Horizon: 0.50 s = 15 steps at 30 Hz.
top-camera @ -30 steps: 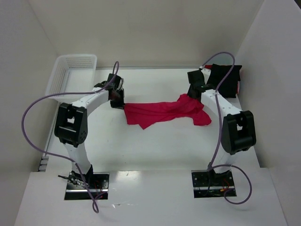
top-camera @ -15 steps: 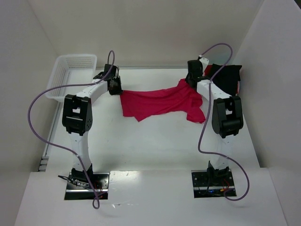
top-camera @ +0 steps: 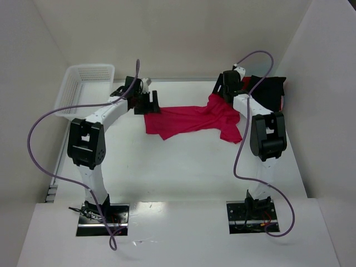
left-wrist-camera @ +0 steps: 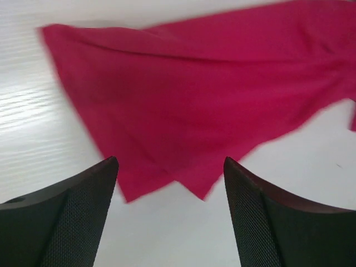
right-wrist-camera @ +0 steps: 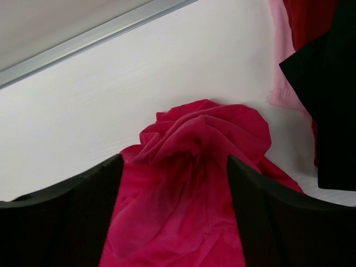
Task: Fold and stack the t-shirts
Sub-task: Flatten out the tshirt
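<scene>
While left gripper [left-wrist-camera: 170, 162] gapes, red t-shirt [left-wrist-camera: 211, 94] lies ahead.

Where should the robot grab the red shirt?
Probably at its two ends. The red shirt lies spread across the table. Its right end is bunched into a hump that sticks up, so the open right gripper can pinch it from above. Its left edge lies flat, so the open left gripper should come in low from the left.

White counter boxed in by pale walls.
The counter [top-camera: 183, 167] is glossy white. Plain walls [top-camera: 183, 39] close the back and both sides, a metal strip [right-wrist-camera: 94, 36] lines the far edge, and glare shows near the front.
</scene>
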Tool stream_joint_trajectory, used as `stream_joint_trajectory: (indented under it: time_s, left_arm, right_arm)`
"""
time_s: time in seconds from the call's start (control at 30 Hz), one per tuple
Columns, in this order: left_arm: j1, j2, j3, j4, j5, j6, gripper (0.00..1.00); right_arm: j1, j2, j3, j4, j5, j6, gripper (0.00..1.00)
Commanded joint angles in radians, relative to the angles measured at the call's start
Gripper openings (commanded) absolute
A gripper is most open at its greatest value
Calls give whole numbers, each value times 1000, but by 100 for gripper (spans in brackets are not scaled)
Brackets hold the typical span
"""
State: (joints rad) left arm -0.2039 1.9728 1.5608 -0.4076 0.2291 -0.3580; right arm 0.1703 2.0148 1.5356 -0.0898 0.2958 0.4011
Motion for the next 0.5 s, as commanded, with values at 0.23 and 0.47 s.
stream_joint_trajectory:
  time_s: [0.23,0.47]
  left_arm:
    - [-227,-123,-217,73,-17,-134,77]
    - [-250,-114,-271,82,-163,-214,75]
  right_arm:
    - [1,-70,9,50,-6,-28,91]
    - [1,-106,-22,59,-6,-38,91]
